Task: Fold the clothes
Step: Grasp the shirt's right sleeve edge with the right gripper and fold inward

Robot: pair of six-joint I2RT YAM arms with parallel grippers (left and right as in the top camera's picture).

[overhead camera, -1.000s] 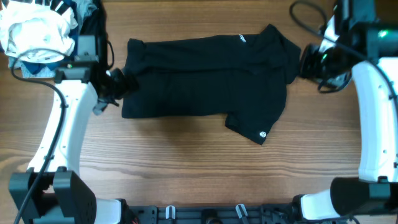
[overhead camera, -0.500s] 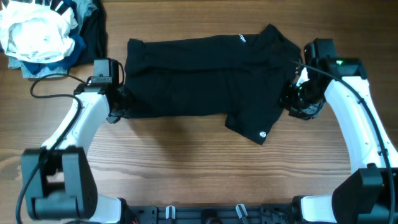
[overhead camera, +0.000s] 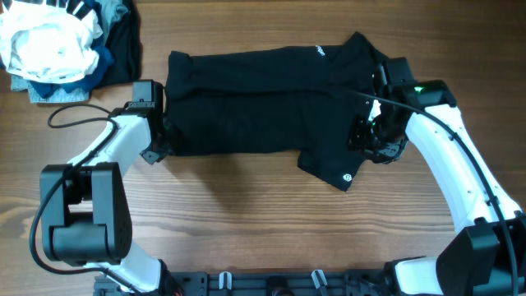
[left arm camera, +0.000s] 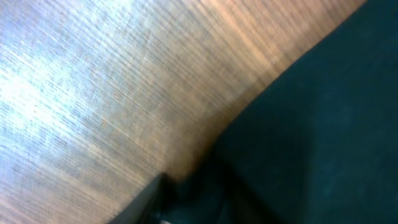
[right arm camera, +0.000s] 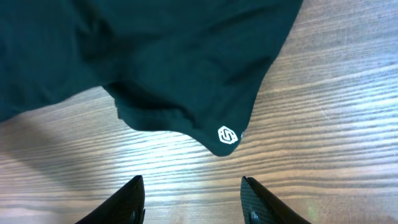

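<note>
**A:** Which step are we on?

**B:** Grasping, we judge. The black shirt [overhead camera: 263, 103] lies flat on the table [overhead camera: 246, 214]. Our left gripper [overhead camera: 160, 136] is at its left edge, jaws unreadable. Our right gripper [right arm camera: 191, 186] hangs spread and empty by its logo sleeve [right arm camera: 211, 99]. Next, probably: pinch both ends.

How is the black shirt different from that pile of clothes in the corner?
The shirt is all black with a tiny white logo; the pile is mostly white and blue. The shirt lies spread out flat in the middle of the table; the pile is scrunched in a heap at a corner. The shirt is one piece; the pile looks like several. Both are soft cloth resting on the wooden table.
</note>
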